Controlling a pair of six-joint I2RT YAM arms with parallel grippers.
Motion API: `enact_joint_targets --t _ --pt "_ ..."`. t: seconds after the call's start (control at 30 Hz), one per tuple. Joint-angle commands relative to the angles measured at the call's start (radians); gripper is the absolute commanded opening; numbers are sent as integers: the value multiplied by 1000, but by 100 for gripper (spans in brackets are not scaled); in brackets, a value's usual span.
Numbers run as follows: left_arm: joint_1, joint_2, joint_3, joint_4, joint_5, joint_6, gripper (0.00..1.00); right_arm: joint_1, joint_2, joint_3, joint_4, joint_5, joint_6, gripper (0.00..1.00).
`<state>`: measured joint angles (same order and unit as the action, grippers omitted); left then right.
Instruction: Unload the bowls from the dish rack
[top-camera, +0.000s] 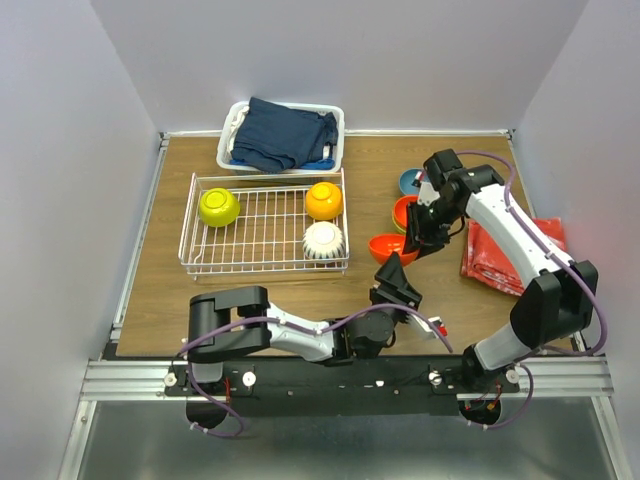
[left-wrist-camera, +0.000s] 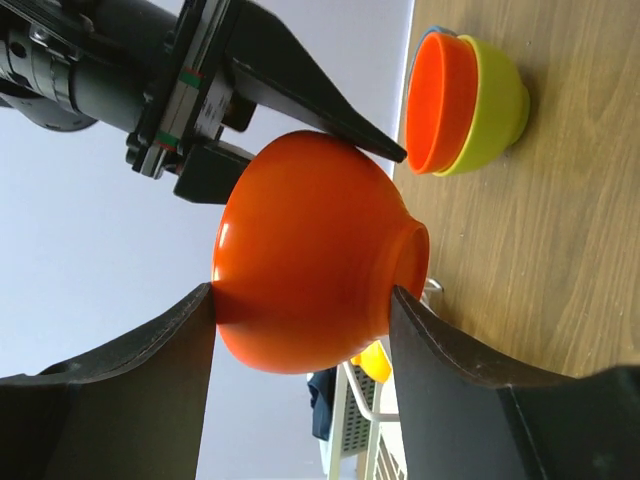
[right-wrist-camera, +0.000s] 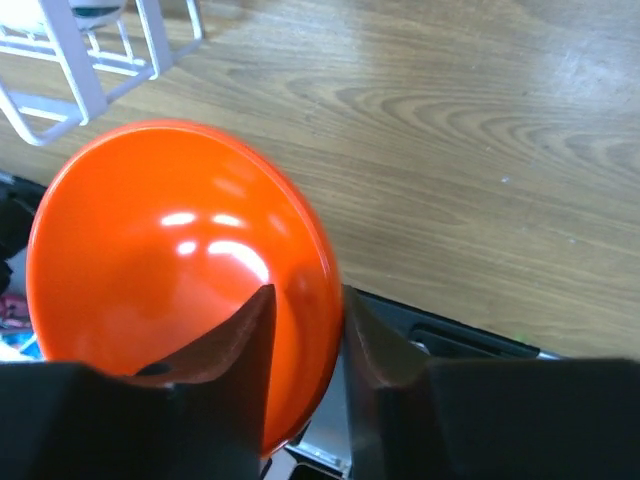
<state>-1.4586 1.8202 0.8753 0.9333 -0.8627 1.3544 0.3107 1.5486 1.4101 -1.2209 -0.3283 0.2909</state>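
Jaws clenched on one red-orange bowl (left-wrist-camera: 310, 260), my left gripper (left-wrist-camera: 302, 297) across it from rim to foot, my right gripper (right-wrist-camera: 307, 297) on its rim

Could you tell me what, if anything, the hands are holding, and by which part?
Both hold the red bowl: the left hand clamps it from rim to foot, the right hand pinches its rim.

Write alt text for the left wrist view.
A red-orange bowl sits mid-frame, clamped in the left gripper, with the right gripper at its rim. Behind, a second red-orange bowl nests in a lime-green bowl on the table.
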Motion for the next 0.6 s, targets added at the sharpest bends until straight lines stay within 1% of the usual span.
enact_joint_targets --t 0.0,0.03,0.07,0.1,0.17,0.2,0.27,0.3,0.37,0.4,0.47,0.53,0.57 --pt "-5 2 34 50 -27 8 12 7 18 -13 -26 6 -16 18" --pt "-6 2 34 50 -27 8 16 7 22 -13 -26 2 -16 13" --pt "-5 4 37 48 -27 12 21 8 22 -13 -25 0 -18 4" --pt "-5 4 37 55 -29 12 35 8 27 -10 -22 3 -18 1" --pt "-5 2 40 64 -30 17 50 8 30 -2 -17 11 -19 1" --pt "-6 -1 40 67 -30 20 61 8 31 15 -11 20 -18 1" --pt "-3 -12 40 68 -29 15 71 8 44 36 -5 38 -4 1" --pt "-2 -16 42 68 -29 6 83 7 48 52 -2 52 7 1" --pt "6 -36 44 61 -29 -8 94 7 62 92 20 103 23 1" --pt "12 -44 47 41 -30 -18 99 5 67 104 30 118 28 1" --pt "27 -76 48 22 -30 -66 99 -2 82 139 63 159 45 1" --pt "41 -99 56 -34 -30 -115 99 -21 93 159 107 198 60 1" --pt "47 -129 59 -68 -27 -177 99 -25 97 174 124 212 76 1"
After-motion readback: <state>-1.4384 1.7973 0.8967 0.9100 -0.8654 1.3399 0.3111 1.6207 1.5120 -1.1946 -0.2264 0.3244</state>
